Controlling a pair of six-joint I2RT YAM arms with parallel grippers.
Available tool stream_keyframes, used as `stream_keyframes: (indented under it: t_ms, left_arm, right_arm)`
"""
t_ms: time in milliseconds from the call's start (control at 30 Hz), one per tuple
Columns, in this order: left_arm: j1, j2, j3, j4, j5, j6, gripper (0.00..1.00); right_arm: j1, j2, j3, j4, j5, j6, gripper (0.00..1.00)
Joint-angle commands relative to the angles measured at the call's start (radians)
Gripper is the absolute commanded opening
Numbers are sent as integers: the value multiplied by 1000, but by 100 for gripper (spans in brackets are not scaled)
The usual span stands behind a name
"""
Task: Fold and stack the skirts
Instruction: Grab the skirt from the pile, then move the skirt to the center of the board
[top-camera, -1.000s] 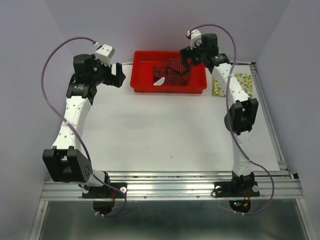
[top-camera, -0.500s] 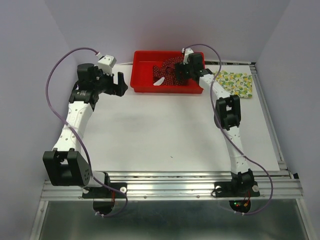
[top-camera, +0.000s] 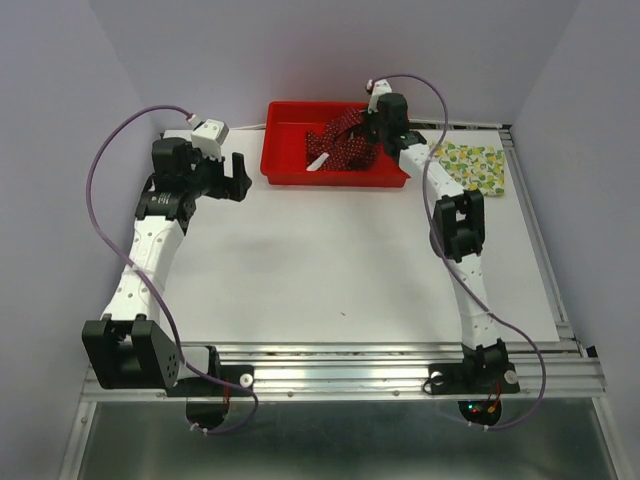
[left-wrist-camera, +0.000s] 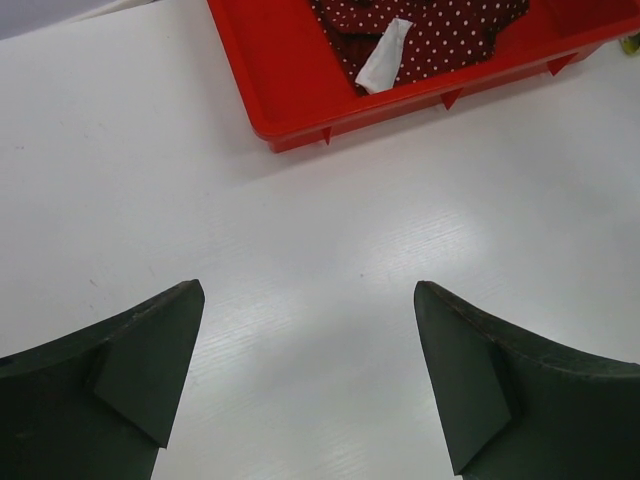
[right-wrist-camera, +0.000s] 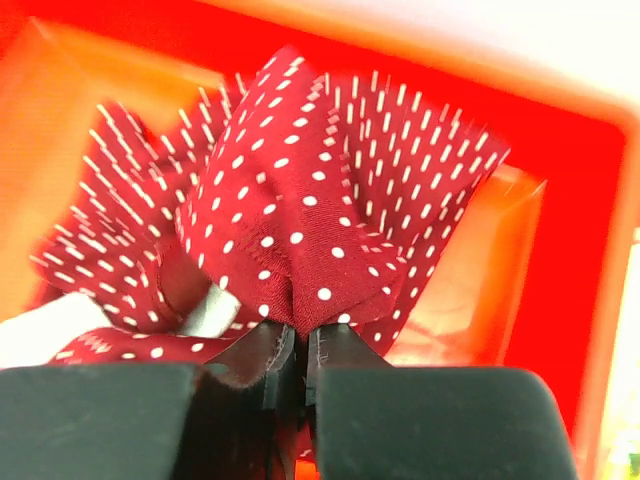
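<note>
Skirts: dark red skirt (right-wrist-camera: 300, 230) bunched in red tray (top-camera: 290, 178); lemon skirt (top-camera: 472, 165) flat on bench (top-camera: 320, 260), near the tray's right end.
Right hand (right-wrist-camera: 300, 365): pinched tight on a thin fold of red cloth.
Left hand (left-wrist-camera: 308, 290): spread wide, empty.
Risk: fold slips free on lifting; trailing cloth drags tray.

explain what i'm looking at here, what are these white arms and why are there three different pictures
These are two robot arms bolted to a white table. The wide picture comes from a fixed camera above and behind them. The other two come from a small camera on each wrist. The left tool is open above the table, holding nothing. The right tool is shut on a dark red dotted skirt inside a red tray. A lemon-print skirt lies on the table to the tray's right.
</note>
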Motion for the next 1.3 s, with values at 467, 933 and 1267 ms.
stream_keyframes:
  t_ms: [467, 933, 1267]
  left_arm:
    - [9, -86, -66, 93, -16, -63, 99]
    - [15, -157, -41, 109, 126, -63, 99]
    - [15, -171, -60, -77, 302, 232, 99]
  right_arm:
    - [27, -451, 159, 261, -94, 126, 1]
    - [94, -730, 178, 446, -154, 129, 1]
    - [94, -984, -386, 215, -287, 221, 1]
